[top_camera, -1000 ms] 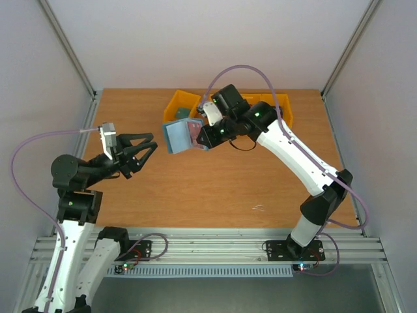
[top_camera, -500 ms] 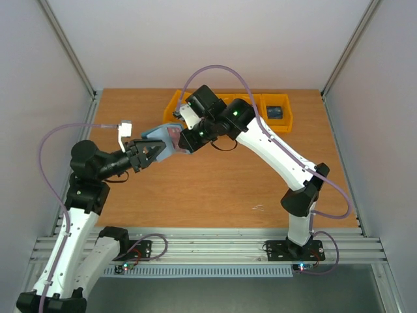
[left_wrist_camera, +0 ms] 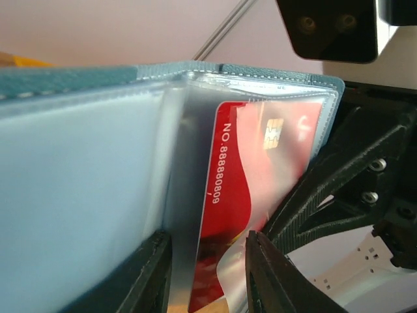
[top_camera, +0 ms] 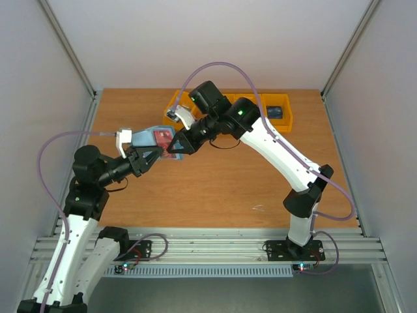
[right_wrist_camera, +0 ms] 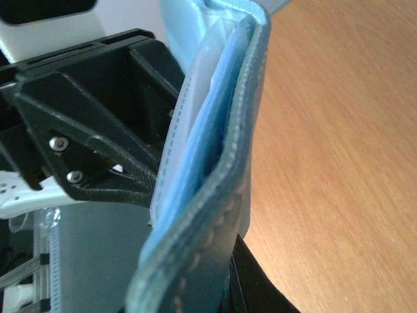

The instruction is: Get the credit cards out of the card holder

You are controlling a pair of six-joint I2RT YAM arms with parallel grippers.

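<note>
The slate-blue card holder [top_camera: 147, 137] hangs open in the air over the left half of the table, with my right gripper [top_camera: 177, 146] shut on its right cover. A red credit card [top_camera: 164, 138] shows in a clear inner sleeve. My left gripper [top_camera: 154, 155] comes in from the lower left. In the left wrist view its jaws [left_wrist_camera: 208, 274] straddle the lower edge of the red card [left_wrist_camera: 241, 169] and sleeve, with small gaps on both sides. The right wrist view shows the holder [right_wrist_camera: 221, 163] edge-on, pinched at the bottom of the frame. Other cards are hidden.
Yellow plastic bins [top_camera: 280, 120] line the far edge of the wooden table [top_camera: 215, 189], one holding a dark object [top_camera: 275, 112]. The right arm arches over the table's middle. Grey walls close in both sides.
The right arm carried the holder leftward and higher. The left arm swung in to meet it, and its jaws narrowed around the red card's edge.
</note>
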